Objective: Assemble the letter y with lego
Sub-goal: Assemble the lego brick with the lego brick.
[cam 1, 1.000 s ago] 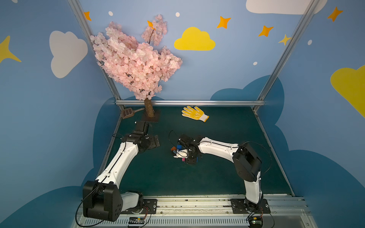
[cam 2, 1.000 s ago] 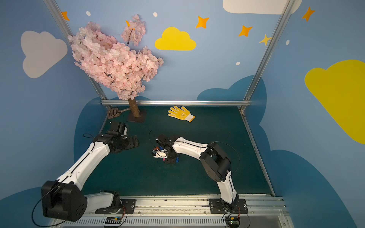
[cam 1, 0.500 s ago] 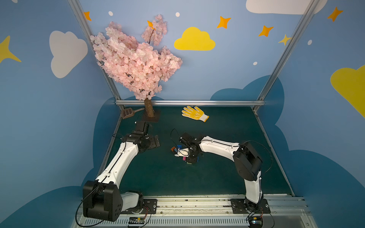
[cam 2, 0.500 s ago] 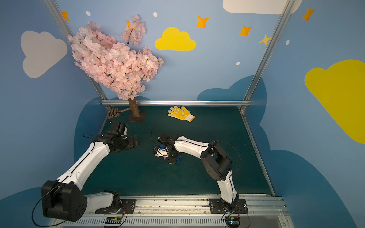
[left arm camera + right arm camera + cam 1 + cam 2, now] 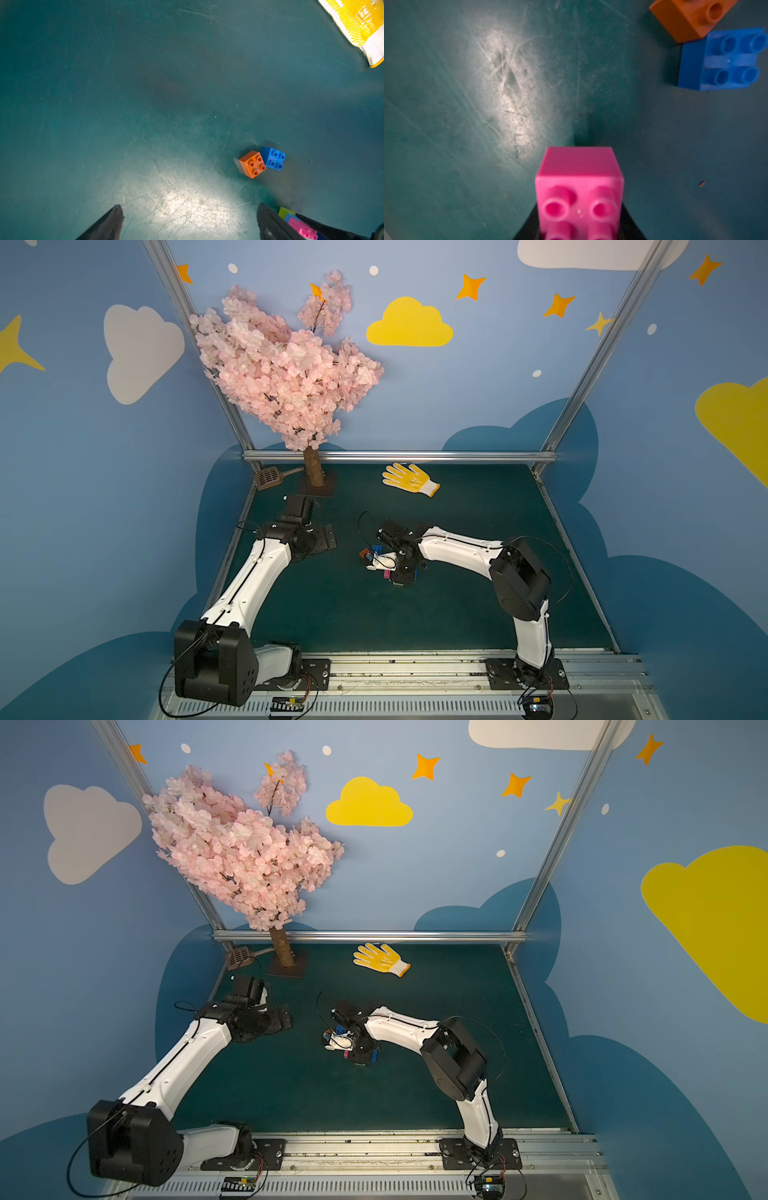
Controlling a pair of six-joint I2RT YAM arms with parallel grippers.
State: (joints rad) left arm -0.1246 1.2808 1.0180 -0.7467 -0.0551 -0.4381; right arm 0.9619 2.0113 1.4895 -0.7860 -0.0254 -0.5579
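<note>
While my right gripper [image 5: 579, 224] is clamped on the pink brick [image 5: 579, 182], studs turned toward the wrist camera, my left gripper [image 5: 190, 207] hangs with its fingers spread wide and nothing between them. In both top views the right one sits low near the middle of the green mat [image 5: 415, 635], and I cannot tell whether the pink piece touches the surface. From my left wrist I see a lime green brick [image 5: 284, 212] and a light blue brick [image 5: 290, 217] pressed up against the pink one (joined or only touching, I cannot say). An orange brick [image 5: 252, 164] and a blue brick [image 5: 274, 159] rest studs up on the mat, touching at a corner, just beside my right gripper and apart from the held cluster. These pieces are not yet joined into a letter. A yellow glove [image 5: 409, 479] lies well apart by the back rail, and the pink blossom tree [image 5: 286, 373] stands in the back left corner.
</note>
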